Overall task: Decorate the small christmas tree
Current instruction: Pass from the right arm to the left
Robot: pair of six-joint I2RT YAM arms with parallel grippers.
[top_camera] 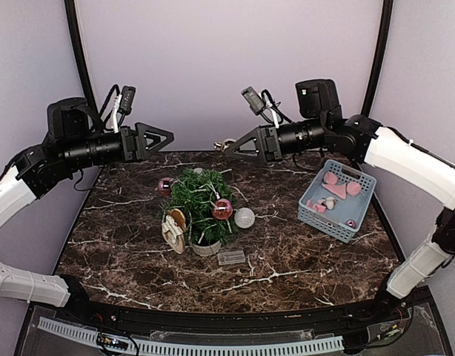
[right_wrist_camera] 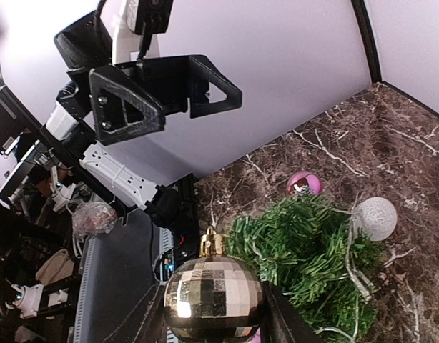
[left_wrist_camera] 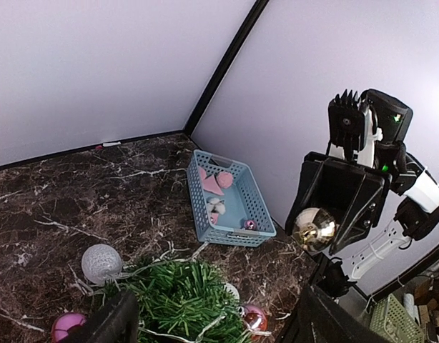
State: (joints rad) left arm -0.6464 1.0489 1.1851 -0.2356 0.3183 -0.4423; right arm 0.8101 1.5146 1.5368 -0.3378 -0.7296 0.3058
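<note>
The small christmas tree [top_camera: 192,197] stands on the dark marbled table [top_camera: 301,259], a little left of the middle. Both pincers hang high above the far part of the table, and the tree sits below and nearer than both, roughly under the gap between them.

The left pincer [top_camera: 167,138] is up and to the left of the tree. Its jaws are spread wide with nothing between them, and its own camera looks down on the treetop between its fingers. The right pincer [top_camera: 231,147] is up and to the right of the tree, well clear of the branches. It is clamped on a gold mirror bauble [right_wrist_camera: 214,296] whose cap points left.

The tree is a bushy, dark-green, rounded cone in a pale round pot [top_camera: 207,248] at its near side. A thin white cord [right_wrist_camera: 348,250] winds through the needles. A red bauble [top_camera: 222,209] sits on its right flank and a pink bauble [top_camera: 166,185] at its far left edge. A beige flat ornament [top_camera: 173,230] leans at its near left. A white glittery ball [top_camera: 244,217] lies just right of the tree, and a clear little box [top_camera: 231,257] lies just near of the pot.

Well to the right stands a blue basket [top_camera: 325,222] with pink pieces inside.
</note>
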